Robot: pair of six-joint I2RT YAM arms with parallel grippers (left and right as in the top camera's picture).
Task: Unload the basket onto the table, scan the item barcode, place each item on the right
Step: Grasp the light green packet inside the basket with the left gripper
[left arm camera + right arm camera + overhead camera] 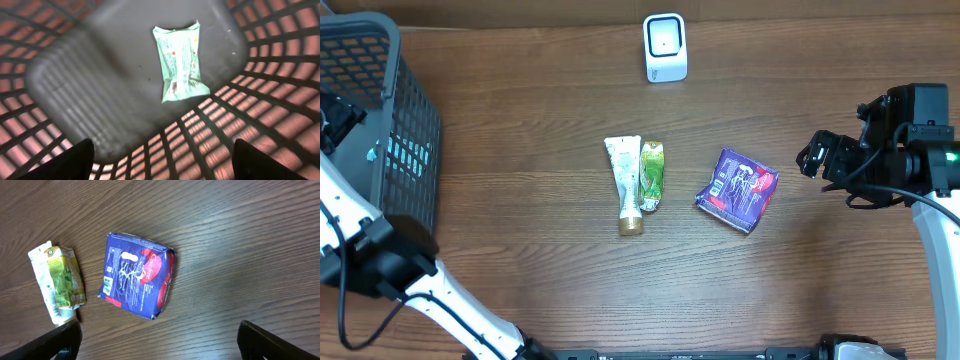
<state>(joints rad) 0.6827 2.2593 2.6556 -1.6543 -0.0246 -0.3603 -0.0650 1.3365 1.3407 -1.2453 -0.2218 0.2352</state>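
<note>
Partly cut off, your left claw [164,144] hangs spread above the basket [280,60], one pale green packet [180,62] flat on its floor. Mid-table lie a tube [625,185], green pouch [651,175] and purple packet [738,188]; your right claw [157,335] hovers spread beside the last.

On the desk [540,290], the scanner [665,47] stands at the far edge. Mid-desk, a tube [625,185] and a sachet [651,175] lie side by side, touching; a pack [738,188] lies apart to their right. A basket [390,120] sits at the left edge, with a pouch [180,62] on its floor.
</note>
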